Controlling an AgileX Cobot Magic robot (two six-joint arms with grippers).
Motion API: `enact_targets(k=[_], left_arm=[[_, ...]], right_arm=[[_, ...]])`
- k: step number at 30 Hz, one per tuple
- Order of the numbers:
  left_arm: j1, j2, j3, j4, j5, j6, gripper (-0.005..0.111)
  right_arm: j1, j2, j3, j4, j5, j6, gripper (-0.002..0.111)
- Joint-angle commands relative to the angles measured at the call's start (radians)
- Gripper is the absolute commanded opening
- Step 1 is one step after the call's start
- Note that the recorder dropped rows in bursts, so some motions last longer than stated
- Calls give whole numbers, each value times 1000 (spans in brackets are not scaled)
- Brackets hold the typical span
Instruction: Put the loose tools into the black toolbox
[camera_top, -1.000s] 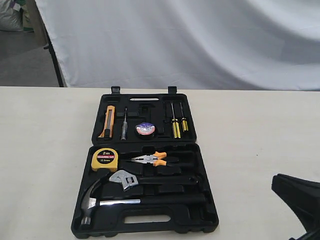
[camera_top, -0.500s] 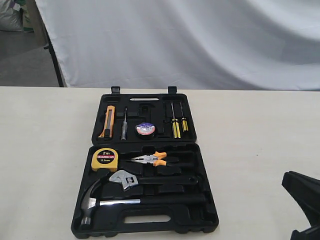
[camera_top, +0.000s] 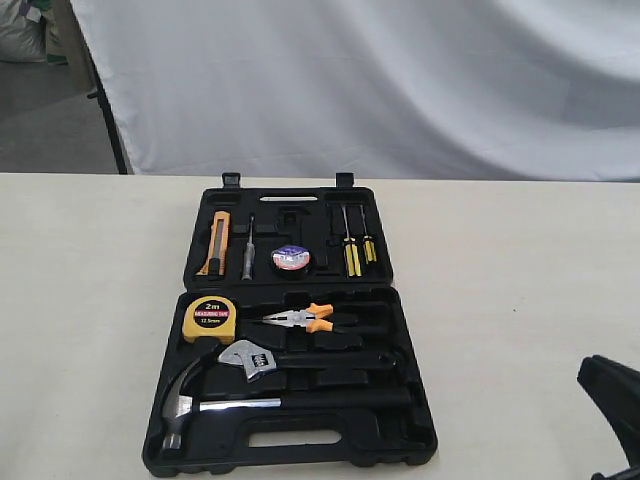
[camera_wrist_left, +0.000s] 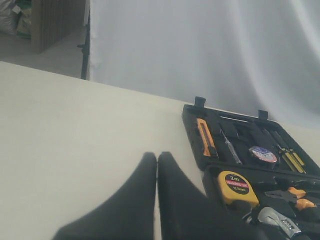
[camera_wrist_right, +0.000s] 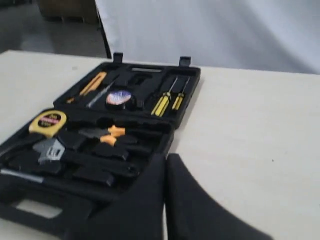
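Observation:
The black toolbox (camera_top: 412, 318) lies open in the middle of the table. In its near half rest the claw hammer (camera_top: 186, 404) and the adjustable wrench (camera_top: 250, 358). The small tape roll (camera_top: 291, 258) sits in the far half. My right gripper (camera_top: 600, 380) shows only at the lower right corner, off the toolbox's right side. The right wrist view shows it (camera_wrist_right: 166, 157) shut and empty beside the toolbox (camera_wrist_right: 192, 92). My left gripper (camera_wrist_left: 157, 156) is shut and empty over bare table beside the toolbox (camera_wrist_left: 191, 122); it is out of the exterior view.
A yellow tape measure (camera_top: 209, 318) and orange-sleeved pliers (camera_top: 305, 318) lie in the near half. An orange knife (camera_top: 217, 243) and yellow screwdrivers (camera_top: 352, 252) sit in the far half. A white cloth (camera_top: 400, 80) hangs behind the pale table (camera_top: 90, 300).
My right gripper has drawn back toward the lower right corner of the exterior view. The tools and the toolbox have not moved.

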Motion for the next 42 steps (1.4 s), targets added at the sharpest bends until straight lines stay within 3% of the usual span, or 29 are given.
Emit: enact_targets(k=[1, 3, 15, 17, 21, 29, 34, 42], left_arm=[[25, -3, -3, 4, -7, -5, 1], [25, -3, -3, 4, -7, -5, 1], [25, -3, -3, 4, -7, -5, 1], [25, -3, -3, 4, -7, -5, 1], [25, -3, -3, 4, -7, -5, 1], [25, -3, -3, 4, -7, -5, 1], [25, -3, -3, 4, -7, -5, 1], [25, -3, -3, 4, -7, -5, 1]], right_arm=[[1, -8, 4, -264, -53, 190, 0], [1, -8, 4, -374, -51, 283, 0], [-6, -33, 4, -376, -57, 288, 0], [-56, -109, 4, -376, -55, 300, 0], [-258, -300, 4, -376, -59, 302, 0], [-469, -384, 4, -376, -59, 302, 0], [-540, -424, 4, -376, -59, 302, 0], [-542, -493, 4, -376, -59, 311, 0]])
